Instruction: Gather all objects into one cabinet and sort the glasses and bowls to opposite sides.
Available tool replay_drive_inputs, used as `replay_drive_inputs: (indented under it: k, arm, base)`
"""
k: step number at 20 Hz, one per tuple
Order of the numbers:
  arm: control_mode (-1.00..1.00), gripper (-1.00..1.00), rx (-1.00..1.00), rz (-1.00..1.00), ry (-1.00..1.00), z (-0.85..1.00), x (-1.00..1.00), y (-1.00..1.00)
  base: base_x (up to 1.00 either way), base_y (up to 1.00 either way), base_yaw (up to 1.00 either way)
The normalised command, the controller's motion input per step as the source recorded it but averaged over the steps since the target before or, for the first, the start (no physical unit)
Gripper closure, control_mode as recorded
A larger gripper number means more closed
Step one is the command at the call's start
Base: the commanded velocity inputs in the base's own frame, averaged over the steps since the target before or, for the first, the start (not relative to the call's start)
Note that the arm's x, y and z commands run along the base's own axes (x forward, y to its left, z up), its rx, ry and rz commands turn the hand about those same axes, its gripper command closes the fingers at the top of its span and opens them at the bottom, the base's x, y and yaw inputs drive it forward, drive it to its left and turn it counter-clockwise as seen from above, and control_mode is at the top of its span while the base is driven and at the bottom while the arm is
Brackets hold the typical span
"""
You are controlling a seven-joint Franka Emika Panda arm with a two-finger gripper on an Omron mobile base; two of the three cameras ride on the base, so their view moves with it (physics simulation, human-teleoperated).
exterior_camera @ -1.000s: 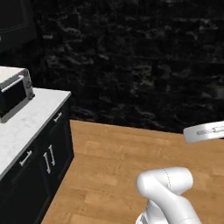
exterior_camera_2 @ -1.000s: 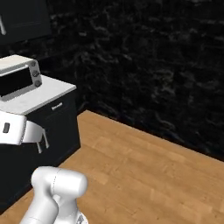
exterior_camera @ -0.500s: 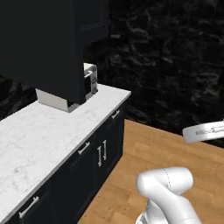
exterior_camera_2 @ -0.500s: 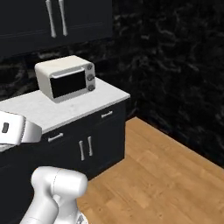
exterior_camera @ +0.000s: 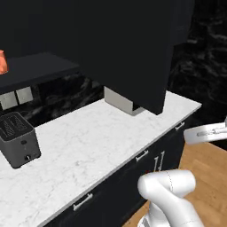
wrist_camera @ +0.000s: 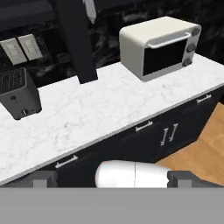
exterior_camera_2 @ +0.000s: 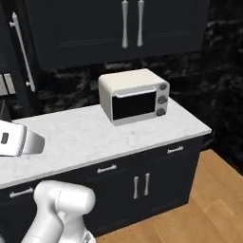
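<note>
While the gripper (wrist_camera: 111,178) hangs in front of the table (wrist_camera: 109,111), its finger tips stand wide apart, holding and touching nothing.
The salmon-orange cup (exterior_camera: 2,61) sits on a dark shelf (exterior_camera: 35,67) above the table, at the left edge of the left base view, well apart from the gripper; it is a plain, small cylinder, partly cut off. A black toaster (wrist_camera: 18,94) and a white toaster oven (wrist_camera: 159,46) stand on the marble top, under the black cabinet (exterior_camera_2: 128,23).

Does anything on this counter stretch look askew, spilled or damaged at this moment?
Nothing stands out. The toaster oven and the black toaster sit upright on the marble counter, with no spill or damage showing. One upper cabinet door stands open, with a salmon-orange cup on its shelf.
</note>
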Motion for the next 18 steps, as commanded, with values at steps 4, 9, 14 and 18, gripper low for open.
replay_drive_inputs:
  k: [4,9,14,18]
  arm:
    - [1.00,-1.00,0.00,0.00,0.00,0.00,0.00,0.00]
    - [1.00,-1.00,0.00,0.00,0.00,0.00,0.00,0.00]
    - [1.00,-1.00,0.00,0.00,0.00,0.00,0.00,0.00]
    - [1.00,-1.00,0.00,0.00,0.00,0.00,0.00,0.00]
  base:
    - [0.29,0.59,0.55]
    - [0.19,0.69,0.52]
    - [0.01,0.66,0.44]
    - [0.00,0.30,0.20]
